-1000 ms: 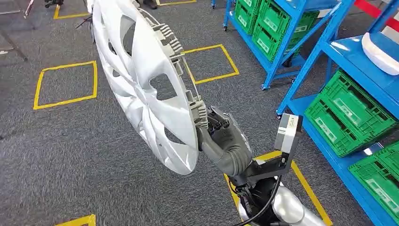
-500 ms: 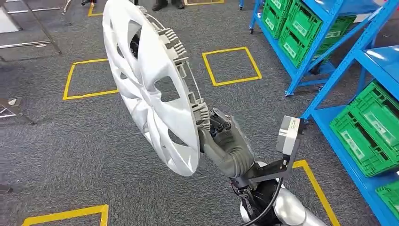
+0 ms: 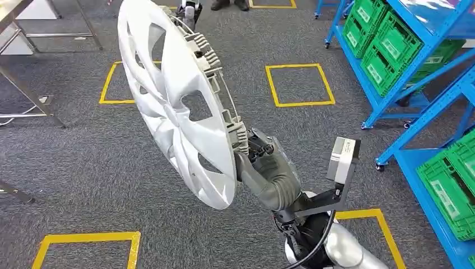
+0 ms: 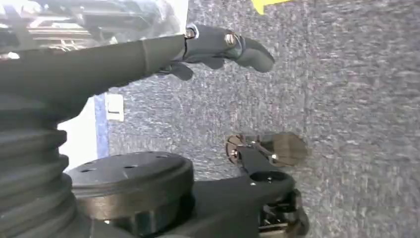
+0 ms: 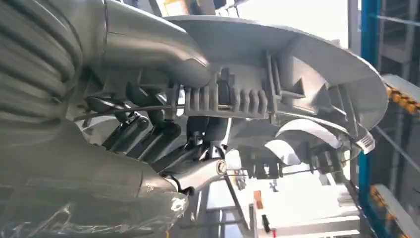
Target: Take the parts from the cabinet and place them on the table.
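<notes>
A: Landmark = wheel cover (image 3: 179, 106). What's left of it?
B: Grey carpet floor (image 3: 73, 162) with yellow tape squares (image 3: 120, 84), and metal worktop legs (image 3: 28, 92) at the far left, well apart from the cover.
A: The cover itself?
B: White, held up on edge, tilted, off the floor. Ribbed clips on its back face.
A: Who has it?
B: Right hand (image 3: 263, 165), just right of the cover's lower rim. Thumb (image 5: 158, 52) lies over the rim, dark fingers (image 5: 148, 134) curl in behind the clips, so a closed grip on the cover (image 5: 297, 64).
A: Further right?
B: Blue cabinet (image 3: 414, 106) with green crates (image 3: 386, 45), well apart from the cover.
A: Left hand (image 4: 218, 47)?
B: Hangs over carpet, holding nothing; how far its fingers are spread, can't tell.
</notes>
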{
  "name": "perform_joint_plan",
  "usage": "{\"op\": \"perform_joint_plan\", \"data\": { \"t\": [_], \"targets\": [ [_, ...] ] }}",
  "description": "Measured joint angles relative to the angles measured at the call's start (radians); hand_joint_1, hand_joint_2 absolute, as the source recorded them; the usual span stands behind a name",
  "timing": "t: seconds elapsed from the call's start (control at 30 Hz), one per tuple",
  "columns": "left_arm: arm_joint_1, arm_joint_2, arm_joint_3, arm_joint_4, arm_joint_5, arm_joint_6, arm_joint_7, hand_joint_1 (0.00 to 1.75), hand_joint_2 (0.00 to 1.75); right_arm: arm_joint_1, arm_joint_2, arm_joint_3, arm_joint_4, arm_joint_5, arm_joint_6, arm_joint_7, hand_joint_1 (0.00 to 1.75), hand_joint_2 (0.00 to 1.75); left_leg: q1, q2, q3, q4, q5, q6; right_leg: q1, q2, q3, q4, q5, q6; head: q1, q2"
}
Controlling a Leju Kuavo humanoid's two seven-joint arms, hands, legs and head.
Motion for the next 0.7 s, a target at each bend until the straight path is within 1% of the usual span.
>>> {"op": "perform_joint_plan", "data": {
  "t": [0.03,0.07,0.1,0.13,0.17,0.2,0.23,0.27,0.3,0.33,0.4,0.43,0.47,0.5,0.53,0.57,0.6,0.63,0.67,0.7],
  "targets": [
    [-0.002,0.0,0.0,0.0,0.0,0.0,0.0,0.0,1.75,0.0,0.0,0.0,0.0,0.0,0.0,0.001,1.75,1.75,-0.001,-0.007,0.0,0.0,0.0,0.002,0.001,0.017,-0.038,0.077,-0.036,-0.002,0.009,0.0],
    [-0.002,0.0,0.0,0.0,0.0,-0.001,0.0,0.0,1.75,0.001,-0.001,0.0,0.0,0.0,0.0,0.001,1.75,1.75,-0.003,-0.014,0.0,0.0,-0.002,0.004,0.002,0.028,-0.081,0.158,-0.066,-0.004,0.012,0.0],
    [-0.002,0.0,-0.001,0.0,0.0,-0.002,0.0,0.0,1.75,0.002,-0.001,0.001,0.0,0.0,0.0,0.001,1.75,1.75,-0.006,-0.022,0.0,0.002,-0.003,0.006,0.003,0.031,-0.121,0.225,-0.081,-0.006,0.013,0.0],
    [-0.001,0.0,-0.001,0.0,0.0,-0.002,0.0,0.0,1.75,0.003,-0.001,0.001,0.001,0.0,0.0,0.001,1.75,1.75,-0.008,-0.031,0.001,0.003,-0.004,0.007,0.005,0.031,-0.138,0.245,-0.069,-0.009,0.013,0.0],
    [-0.001,0.0,-0.002,0.0,0.002,-0.002,0.0,0.0,1.75,0.004,-0.002,0.001,0.001,0.0,-0.001,0.002,1.75,1.75,-0.01,-0.041,0.002,0.005,-0.006,0.009,0.007,0.032,-0.133,0.216,-0.034,-0.013,0.013,0.0],
    [-0.001,0.0,-0.002,0.0,0.002,-0.002,0.0,0.0,1.75,0.004,-0.002,0.001,0.001,0.0,-0.002,0.002,1.75,1.75,-0.011,-0.053,0.004,0.007,-0.007,0.009,0.009,0.035,-0.11,0.153,0.013,-0.017,0.014,0.0],
    [-0.002,0.0,-0.002,0.0,0.002,-0.002,0.0,0.0,1.75,0.004,-0.002,0.0,0.001,0.0,-0.002,0.003,1.75,1.75,-0.011,-0.063,0.006,0.01,-0.01,0.007,0.009,0.046,-0.077,0.072,0.062,-0.022,0.014,0.0],
    [-0.002,-0.001,-0.002,0.0,0.002,-0.002,0.0,0.0,1.75,0.003,-0.002,0.0,0.001,0.0,-0.002,0.003,1.75,1.75,-0.011,-0.071,0.008,0.013,-0.013,0.004,0.009,0.074,-0.051,-0.003,0.1,-0.027,0.015,0.0],
    [-0.004,-0.002,-0.003,0.0,0.003,-0.002,0.0,0.0,1.75,0.004,-0.002,0.001,0.001,0.0,-0.002,0.003,1.75,1.75,-0.017,-0.078,-0.002,0.02,-0.015,-0.002,0.008,0.106,-0.042,-0.019,0.089,-0.029,0.011,0.0],
    [-0.004,-0.001,-0.003,0.0,0.004,-0.002,0.0,0.0,1.75,0.002,-0.002,0.001,0.0,0.0,-0.002,0.002,1.75,1.75,-0.01,-0.086,-0.009,0.023,-0.013,-0.007,0.009,0.1,-0.036,-0.037,0.08,-0.026,0.011,0.0],
    [0.0,-0.002,-0.005,0.0,0.005,-0.003,0.0,0.0,1.75,0.003,-0.002,0.001,0.001,0.0,-0.001,0.003,1.75,1.75,-0.002,-0.1,-0.011,0.018,-0.01,-0.018,0.015,0.091,-0.036,-0.036,0.081,-0.032,0.011,0.0],
    [0.0,-0.001,-0.005,0.0,0.007,-0.003,0.0,0.0,1.75,0.003,-0.002,0.001,0.0,0.0,-0.001,0.003,1.75,1.75,-0.005,-0.111,-0.01,0.019,-0.011,-0.024,0.009,0.08,-0.031,-0.045,0.084,-0.037,0.01,0.0],
    [0.001,-0.001,-0.005,0.0,0.008,-0.003,0.0,0.0,1.75,0.003,-0.002,0.001,0.001,0.0,-0.001,0.005,1.75,1.75,-0.007,-0.09,-0.015,0.029,-0.023,-0.028,0.005,0.068,-0.023,-0.051,0.086,-0.041,0.011,0.0],
    [0.0,-0.001,-0.006,0.0,0.009,-0.003,0.0,0.0,1.75,0.003,-0.002,0.001,0.001,0.0,-0.001,0.005,1.75,1.75,-0.008,-0.06,-0.03,0.064,-0.047,-0.035,0.005,0.059,-0.017,-0.055,0.085,-0.045,0.0,0.0],
    [-0.002,-0.001,-0.006,0.0,0.01,-0.003,0.0,0.0,1.75,0.002,-0.002,0.001,0.001,0.0,-0.001,0.005,1.75,1.75,-0.004,-0.04,-0.063,0.138,-0.081,-0.041,0.006,0.047,-0.013,-0.055,0.083,-0.049,-0.003,0.0],
    [-0.004,-0.001,-0.006,0.0,0.01,-0.003,0.0,0.0,1.75,0.002,-0.002,0.001,0.001,0.0,-0.001,0.005,1.75,1.75,0.0,-0.03,-0.1,0.214,-0.112,-0.046,0.006,0.036,-0.012,-0.055,0.081,-0.051,-0.004,0.0],
    [-0.003,-0.001,-0.006,0.0,0.011,-0.004,0.0,0.0,1.75,0.003,-0.002,0.001,0.001,0.0,-0.001,0.005,1.75,1.75,0.003,-0.025,-0.135,0.282,-0.134,-0.05,0.007,0.025,-0.01,-0.054,0.079,-0.05,-0.004,0.0],
    [-0.002,-0.001,-0.007,0.0,0.011,-0.004,0.002,0.0,1.75,0.003,-0.002,0.001,0.001,0.0,-0.001,0.005,1.75,1.75,0.006,-0.023,-0.15,0.306,-0.133,-0.053,0.006,0.017,-0.009,-0.054,0.077,-0.05,-0.004,0.0],
    [0.0,-0.001,-0.007,0.0,0.011,-0.005,0.006,0.0,1.75,0.003,-0.002,0.001,0.001,0.0,0.0,0.006,1.75,1.75,0.009,-0.022,-0.14,0.285,-0.106,-0.055,0.006,0.007,-0.006,-0.054,0.075,-0.048,-0.005,0.0],
    [0.0,-0.001,-0.007,0.0,0.011,-0.005,0.006,0.0,1.75,0.003,-0.002,0.001,0.001,0.0,0.0,0.007,1.75,1.75,0.011,-0.02,-0.114,0.23,-0.069,-0.056,0.006,0.001,-0.003,-0.054,0.072,-0.046,-0.005,0.0]
  ]
}}
